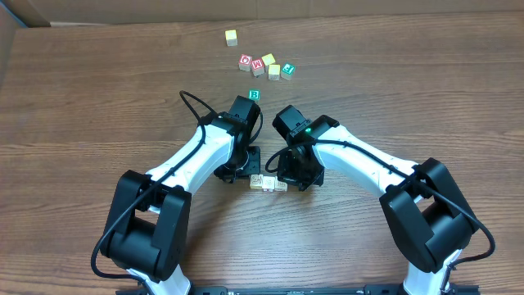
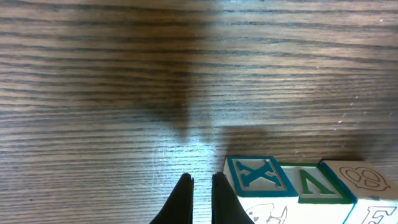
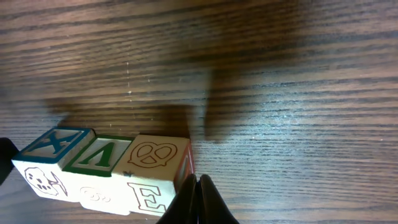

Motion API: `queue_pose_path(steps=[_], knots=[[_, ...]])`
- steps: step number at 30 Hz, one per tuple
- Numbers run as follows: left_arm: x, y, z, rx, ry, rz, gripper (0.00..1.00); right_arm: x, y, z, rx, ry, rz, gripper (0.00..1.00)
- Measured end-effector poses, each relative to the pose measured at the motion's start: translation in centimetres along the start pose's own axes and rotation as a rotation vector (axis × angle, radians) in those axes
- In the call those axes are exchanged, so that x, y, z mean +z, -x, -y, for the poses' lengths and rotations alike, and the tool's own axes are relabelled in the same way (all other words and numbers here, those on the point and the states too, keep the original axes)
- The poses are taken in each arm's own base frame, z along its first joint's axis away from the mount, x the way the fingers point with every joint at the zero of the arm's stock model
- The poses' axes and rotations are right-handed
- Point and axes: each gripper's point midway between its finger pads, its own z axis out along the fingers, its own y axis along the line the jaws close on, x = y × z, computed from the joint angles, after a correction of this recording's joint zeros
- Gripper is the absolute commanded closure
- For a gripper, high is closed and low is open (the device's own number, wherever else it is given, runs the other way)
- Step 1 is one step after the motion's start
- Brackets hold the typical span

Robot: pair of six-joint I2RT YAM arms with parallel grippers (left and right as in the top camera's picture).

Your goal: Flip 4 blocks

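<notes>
Three pale blocks (image 1: 268, 183) lie in a tight row between my two grippers. In the left wrist view the row starts with a blue X-topped block (image 2: 258, 174), then a green-topped one (image 2: 308, 184) and a third (image 2: 364, 177). My left gripper (image 2: 202, 186) is shut on nothing, its tips right beside the X block. In the right wrist view the nearest block has a pretzel top and an E face (image 3: 155, 162). My right gripper (image 3: 199, 186) is shut and empty, its tips against that block's red-edged side. A fourth block with a green B (image 1: 254, 95) sits farther back.
At the far side lie a lone yellow cube (image 1: 232, 36) and a cluster: red O cube (image 1: 246, 61), W cube (image 1: 257, 63), two yellow cubes (image 1: 271, 65) and a green-faced cube (image 1: 287, 70). Both arms angle inward over the wooden table (image 1: 82, 123).
</notes>
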Motion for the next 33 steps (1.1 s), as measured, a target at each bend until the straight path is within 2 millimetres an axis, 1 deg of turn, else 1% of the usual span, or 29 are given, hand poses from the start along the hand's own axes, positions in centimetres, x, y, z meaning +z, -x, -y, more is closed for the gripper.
queue_pose_path(steps=[10, 20, 25, 28, 30, 32, 33], knots=[[0.0, -0.6, 0.1, -0.002, -0.007, -0.025, 0.96, 0.0, 0.6, -0.6, -0.008, 0.025, 0.025, 0.96], [0.0, -1.4, 0.0, -0.004, -0.007, -0.059, 0.96, 0.0, 0.7, -0.6, -0.009, 0.025, 0.028, 0.96], [0.0, -1.3, -0.2, -0.012, -0.007, -0.059, 0.96, -0.1, 0.6, -0.4, -0.012, 0.018, 0.022, 0.96], [-0.5, -0.8, -1.3, -0.051, -0.007, -0.063, 0.96, -0.7, 0.8, 0.3, -0.027, 0.001, 0.007, 0.7], [-1.3, 0.0, -2.3, -0.09, -0.007, -0.058, 0.94, -1.6, 1.5, 0.5, -0.032, 0.001, 0.009, 0.59], [-2.6, 2.0, -3.6, -0.146, -0.021, -0.017, 0.83, -3.1, 3.0, 0.3, -0.038, 0.021, 0.036, 0.52], [-3.3, 3.1, -4.4, -0.174, -0.028, 0.008, 0.58, -3.9, 3.9, 0.1, -0.038, 0.036, 0.056, 0.5]])
